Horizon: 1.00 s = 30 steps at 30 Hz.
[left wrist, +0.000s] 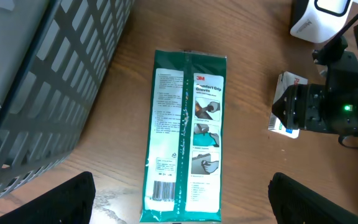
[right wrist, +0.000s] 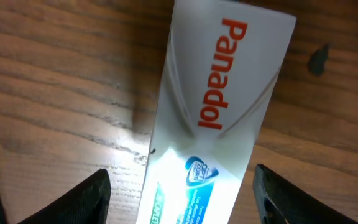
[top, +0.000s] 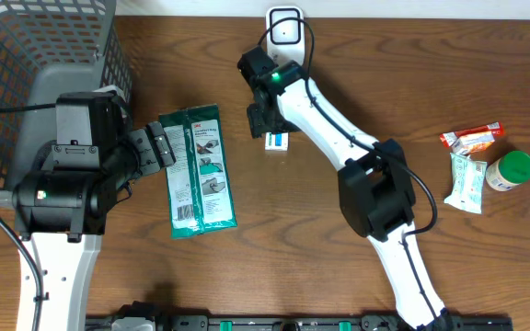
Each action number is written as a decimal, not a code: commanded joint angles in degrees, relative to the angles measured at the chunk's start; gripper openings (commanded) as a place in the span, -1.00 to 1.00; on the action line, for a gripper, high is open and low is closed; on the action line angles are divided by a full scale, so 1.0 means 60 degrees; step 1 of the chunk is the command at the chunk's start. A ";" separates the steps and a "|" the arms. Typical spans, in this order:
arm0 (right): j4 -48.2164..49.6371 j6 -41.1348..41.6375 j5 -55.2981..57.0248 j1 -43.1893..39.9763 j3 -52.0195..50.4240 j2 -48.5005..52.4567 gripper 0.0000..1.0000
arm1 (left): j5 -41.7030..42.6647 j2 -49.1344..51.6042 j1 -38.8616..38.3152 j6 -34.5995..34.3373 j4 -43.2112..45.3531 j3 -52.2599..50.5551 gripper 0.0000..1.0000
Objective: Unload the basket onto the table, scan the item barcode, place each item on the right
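Observation:
A white Panadol box (top: 277,141) (right wrist: 222,106) lies flat on the wooden table below the white scanner (top: 284,28) (left wrist: 319,18). My right gripper (top: 267,119) (right wrist: 182,196) hangs just above the box, its jaws open on either side with a gap to each edge. A green 3M gloves packet (top: 199,172) (left wrist: 188,137) lies flat left of centre, its barcode (left wrist: 162,190) facing up at the near end. High beside the other end my left gripper (top: 166,145) (left wrist: 182,202) stands wide open and holds nothing. The left wrist view also catches the Panadol box (left wrist: 286,84) under the right gripper.
A grey wire basket (top: 44,46) (left wrist: 30,81) fills the far left. At the right lie a red-orange snack packet (top: 472,138), a pale green packet (top: 467,181) and a green-capped bottle (top: 509,170).

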 commanded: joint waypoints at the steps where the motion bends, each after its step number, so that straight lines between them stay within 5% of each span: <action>1: 0.0127 0.0506 0.0758 0.0022 0.0000 0.0193 0.38 | -0.0084 0.0000 0.0015 0.0189 -0.0018 0.0084 0.80; 14: 0.0182 0.0922 0.0437 0.0029 0.0004 0.0452 0.13 | -0.0084 0.0000 0.0015 0.0189 -0.0018 0.0084 0.79; 30: -0.2983 -0.1796 -0.1625 0.0087 0.0004 0.0047 -0.09 | -0.0084 0.0000 0.0011 0.0189 -0.0018 0.0084 0.80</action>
